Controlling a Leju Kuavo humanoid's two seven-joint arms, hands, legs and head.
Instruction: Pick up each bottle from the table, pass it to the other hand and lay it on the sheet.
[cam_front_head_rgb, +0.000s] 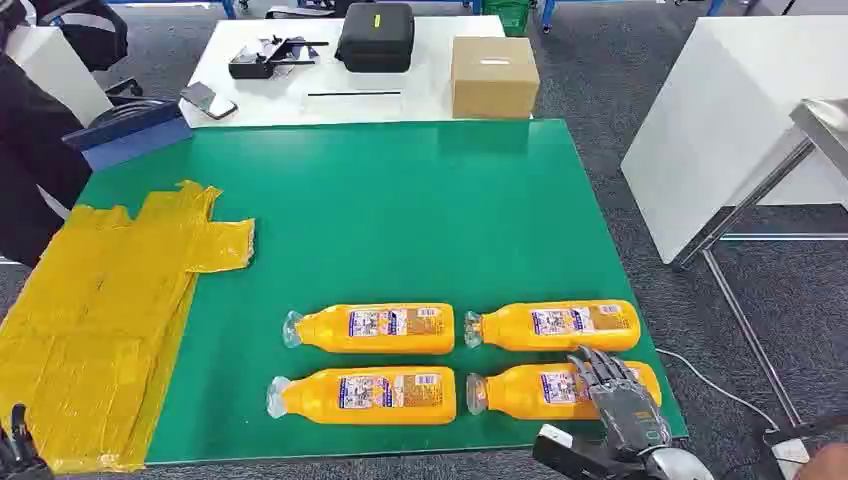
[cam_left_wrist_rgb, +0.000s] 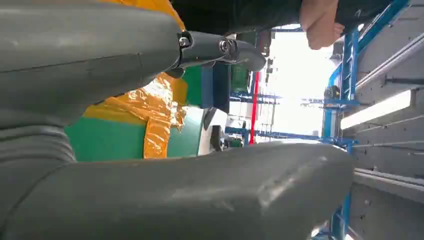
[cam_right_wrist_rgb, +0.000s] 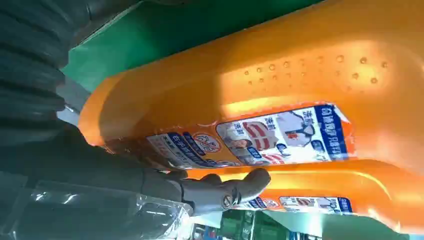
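Here the right hand (cam_front_head_rgb: 618, 395) lies on the base end of the nearest bottle (cam_front_head_rgb: 540, 391), its fingers (cam_front_head_rgb: 600, 368) spread over the orange body; the right wrist view shows a fingertip (cam_right_wrist_rgb: 255, 179) against the label side, but whether the hand has closed around the bottle I cannot tell. The left hand (cam_front_head_rgb: 15, 452) hangs low at the near corner of the yellow sheet (cam_front_head_rgb: 100, 300), with nothing seen in it; how far its fingers are apart I cannot tell.

Four orange bottles lie on their sides in two rows on the green table (cam_front_head_rgb: 400, 210), caps pointing toward the sheet, printed labels facing up. Just beyond the right hand lies the second bottle (cam_front_head_rgb: 552, 326); toward the left hand lie the third bottle (cam_front_head_rgb: 365, 395) and, behind it, the fourth bottle (cam_front_head_rgb: 372, 329).

The right hand sits at the table's near edge, close to its right-hand corner. Between the bottles and the crumpled sheet runs a strip of bare green, and a wide green stretch lies beyond the rows.
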